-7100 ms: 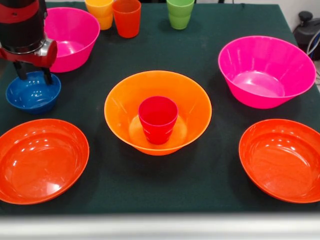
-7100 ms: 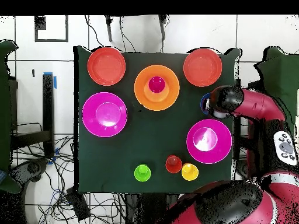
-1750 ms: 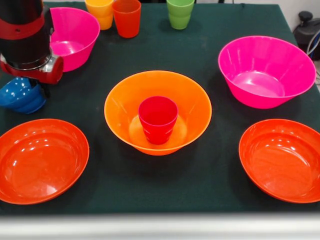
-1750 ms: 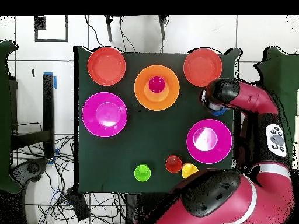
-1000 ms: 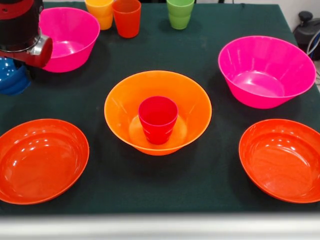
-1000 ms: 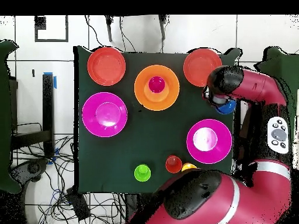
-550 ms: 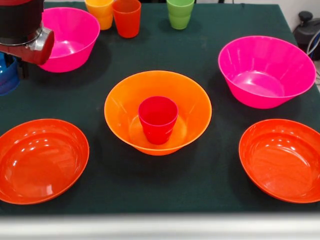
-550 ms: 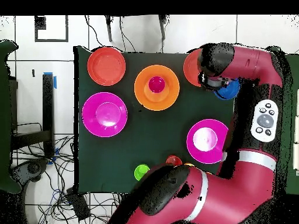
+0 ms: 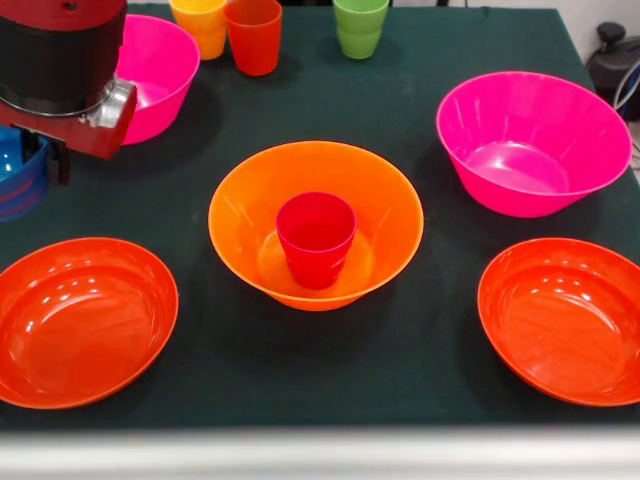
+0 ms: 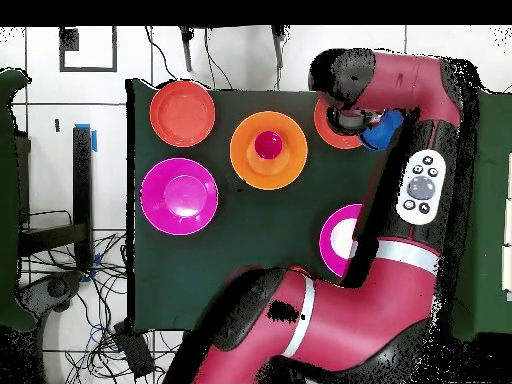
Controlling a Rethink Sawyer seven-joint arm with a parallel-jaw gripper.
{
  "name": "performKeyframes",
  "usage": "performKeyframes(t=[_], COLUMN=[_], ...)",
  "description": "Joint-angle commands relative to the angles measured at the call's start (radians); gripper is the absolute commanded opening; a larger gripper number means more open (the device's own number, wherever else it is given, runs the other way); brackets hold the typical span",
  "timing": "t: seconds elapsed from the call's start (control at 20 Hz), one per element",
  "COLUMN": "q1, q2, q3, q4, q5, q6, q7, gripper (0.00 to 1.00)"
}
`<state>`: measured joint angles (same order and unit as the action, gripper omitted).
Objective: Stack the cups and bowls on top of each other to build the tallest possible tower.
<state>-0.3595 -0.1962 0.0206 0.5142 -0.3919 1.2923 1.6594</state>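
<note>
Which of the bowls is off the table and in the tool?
The small blue bowl, held up at the tool. The pink, red-orange and large orange bowl all rest on the cloth.

Arm (image 9: 62,70) raised, jaws gripping.

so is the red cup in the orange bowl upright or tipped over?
Upright. The red cup stands mouth-up on the floor of the large orange bowl; its round rim shows level in the front view and centred from overhead.
</note>
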Motion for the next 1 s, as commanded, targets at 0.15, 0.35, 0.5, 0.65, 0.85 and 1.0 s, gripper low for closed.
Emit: performKeyframes(t=[0.15,0.35,0.5,0.65,0.85,1.0], q1=[0.061,0.085,0.106,0.127,0.159,0.176], q2=[0.066,0.053,0.045,0.041,0.043,0.046], q3=[0.013,0.003,-0.007,-0.018,-0.046,-0.062], q4=[-0.044,0.003,0.025,0.033,0.016,0.011], q5=[0.001,0.042,0.07,0.09,0.105,0.116], q6=[0.132,0.134,0.142,0.154,0.19,0.202], q7=[0.086,0.16,0.208,0.24,0.266,0.278], gripper=[0.0,0.0,0.0,0.0,0.0,0.0])
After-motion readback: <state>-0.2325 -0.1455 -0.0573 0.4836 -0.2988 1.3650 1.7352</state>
